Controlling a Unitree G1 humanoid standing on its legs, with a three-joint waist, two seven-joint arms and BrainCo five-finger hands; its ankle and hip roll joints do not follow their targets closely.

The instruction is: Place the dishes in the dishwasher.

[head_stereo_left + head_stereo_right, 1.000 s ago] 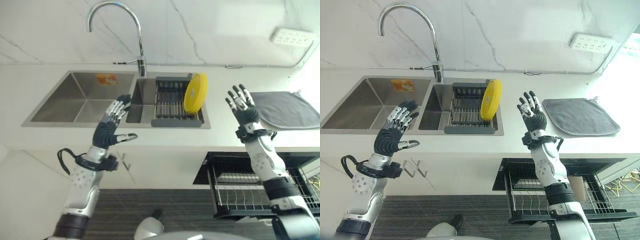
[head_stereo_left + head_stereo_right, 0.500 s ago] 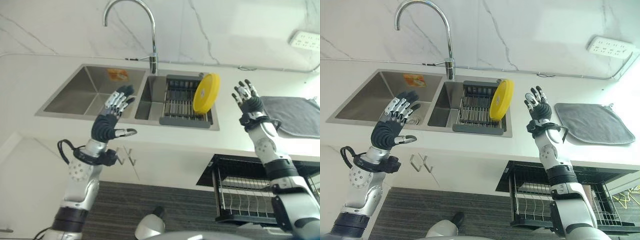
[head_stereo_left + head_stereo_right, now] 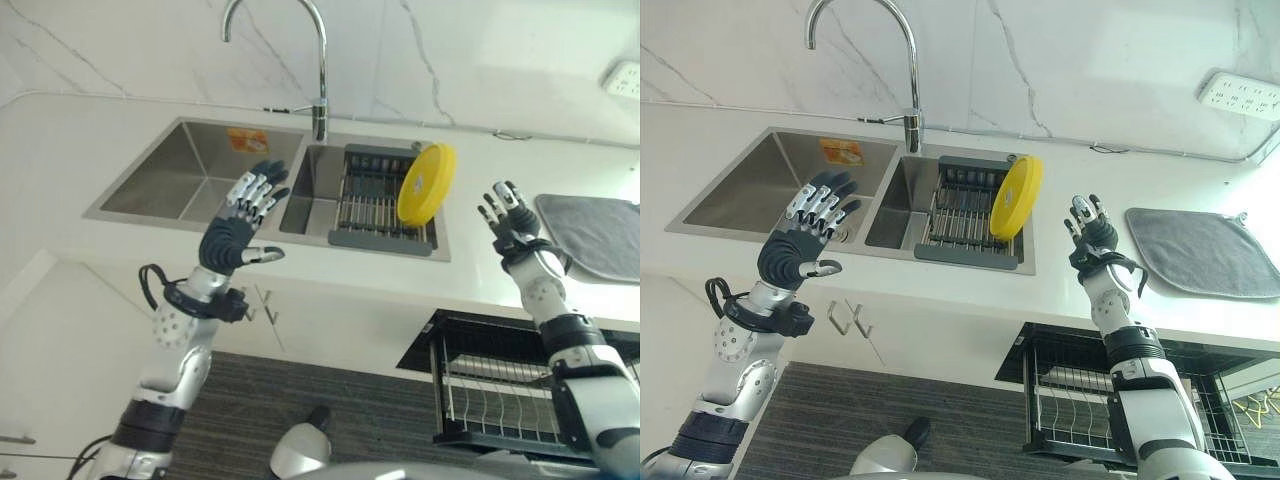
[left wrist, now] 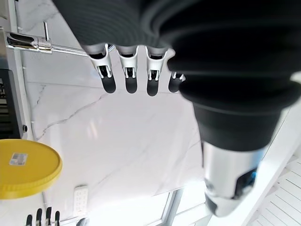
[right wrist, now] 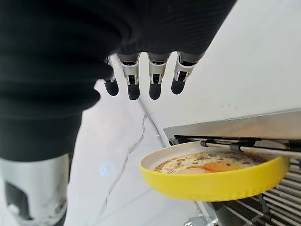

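a round yellow plastic plate (image 3: 425,184) is standing on its edge in the dark wire drying rack (image 3: 381,205), which is sitting in the right basin of the double stainless steel sink (image 3: 190,180); the plate is leaning at the rack's right end, on the side away from the tall curved chrome tap (image 3: 318,62) that is rising behind the sink's divider. the right hand (image 3: 511,217) is hovering just to the right of the sink, over the white marble counter (image 3: 1070,300), with its fingers straight and spread, holding nothing; its wrist view is showing the plate close ahead of the fingertips, apart from them. the left hand (image 3: 238,227) is hanging in front of the sink's divider, near the counter's front edge, fingers extended and thumb sticking out sideways, also empty. a grey folded cloth mat (image 3: 1205,265) is lying on the counter well to the right of the sink. below the counter, right of the sink, the dishwasher's black wire rack (image 3: 1080,398) is standing pulled out. a white power strip (image 3: 1242,96) is sitting on the marble wall above the mat.
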